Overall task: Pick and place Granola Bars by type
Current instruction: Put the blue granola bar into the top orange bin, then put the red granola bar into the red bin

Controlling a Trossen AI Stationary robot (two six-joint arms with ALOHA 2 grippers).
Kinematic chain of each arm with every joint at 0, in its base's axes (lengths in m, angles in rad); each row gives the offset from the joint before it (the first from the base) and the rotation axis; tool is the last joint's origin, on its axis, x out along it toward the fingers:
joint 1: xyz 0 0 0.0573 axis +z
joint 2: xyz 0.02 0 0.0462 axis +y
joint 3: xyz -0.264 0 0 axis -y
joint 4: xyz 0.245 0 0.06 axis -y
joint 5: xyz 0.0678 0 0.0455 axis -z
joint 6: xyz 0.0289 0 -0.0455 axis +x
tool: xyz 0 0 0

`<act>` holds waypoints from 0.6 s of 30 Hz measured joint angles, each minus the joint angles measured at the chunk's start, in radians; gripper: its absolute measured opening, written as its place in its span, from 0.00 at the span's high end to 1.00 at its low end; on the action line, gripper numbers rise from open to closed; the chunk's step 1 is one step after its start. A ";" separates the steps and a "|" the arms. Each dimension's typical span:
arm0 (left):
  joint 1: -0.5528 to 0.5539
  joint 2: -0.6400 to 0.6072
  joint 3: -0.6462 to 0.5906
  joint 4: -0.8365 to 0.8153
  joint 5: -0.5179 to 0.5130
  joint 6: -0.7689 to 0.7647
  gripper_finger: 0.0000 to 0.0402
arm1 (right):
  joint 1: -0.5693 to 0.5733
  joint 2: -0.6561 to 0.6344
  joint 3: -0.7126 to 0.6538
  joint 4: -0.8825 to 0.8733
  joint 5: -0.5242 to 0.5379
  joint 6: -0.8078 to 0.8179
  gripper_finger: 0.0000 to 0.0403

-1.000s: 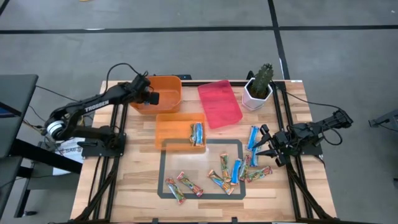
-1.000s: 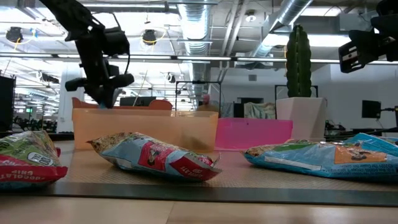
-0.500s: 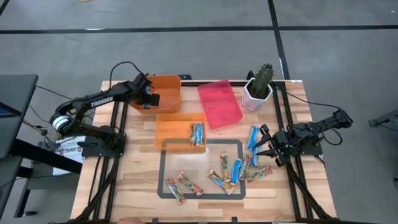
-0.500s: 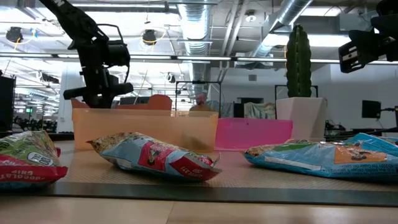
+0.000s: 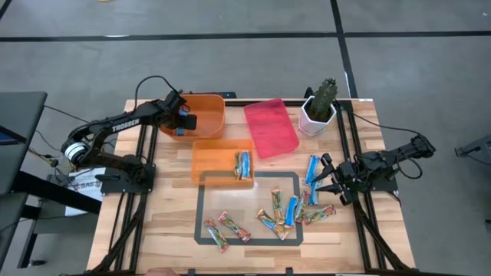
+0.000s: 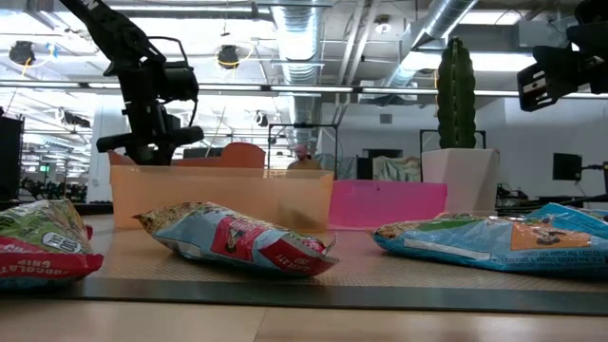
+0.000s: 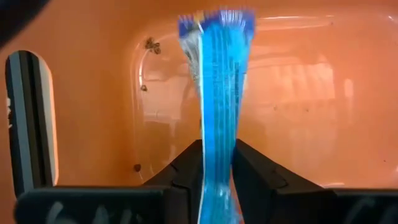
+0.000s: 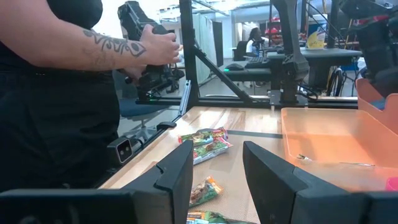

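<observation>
High view: left gripper (image 5: 179,127) over the deep orange bin (image 5: 205,115) at the far left of the table, at its left wall. A bit of blue just under the fingers, too small to read as a bar from here. Nearer than this gripper, a shallow orange tray (image 5: 215,161) with a blue bar (image 5: 243,165) and a multicoloured bar side by side inside, long axes running near to far. Right gripper (image 5: 328,181) waiting at the right side, fingers apart, nothing between them. Just beside its tips, two blue bars (image 5: 312,170); below and left of it, mixed granola bars (image 5: 288,211) inside the taped rectangle (image 5: 249,209), pointing many ways. Pink tray (image 5: 271,126) and cactus pot (image 5: 317,113) far of the right gripper.

Low view: left gripper (image 6: 152,147) dipping behind the rim of the orange bin (image 6: 218,195); fingers and load hidden by the wall. Multicoloured bar (image 6: 237,237) lying flat in front.

Left wrist view: only here the grip clear. Fingers (image 7: 186,171) clamped on a blue bar (image 7: 216,93), narrow gap filled by the wrapper. Bar edge-on, long axis across the gripper, above the orange bin floor (image 7: 298,99), crimped end away from the gripper.

Right wrist view: right fingers (image 8: 177,171) spread, empty. Beyond them multicoloured bars (image 8: 205,142) on the wood, orange tray (image 8: 329,146), and a person's hand (image 8: 158,46) on a handle off the table.
</observation>
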 joint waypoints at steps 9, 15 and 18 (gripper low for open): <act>0.000 0.001 0.041 -0.005 0.009 0.046 0.73 | 0.000 0.000 0.000 0.000 0.000 0.000 0.67; -0.001 0.000 0.083 -0.009 0.006 0.080 0.73 | 0.000 0.000 0.000 0.000 0.000 0.000 0.67; -0.006 -0.014 0.109 -0.006 0.005 0.091 0.73 | 0.000 0.000 0.000 0.000 0.000 0.000 0.67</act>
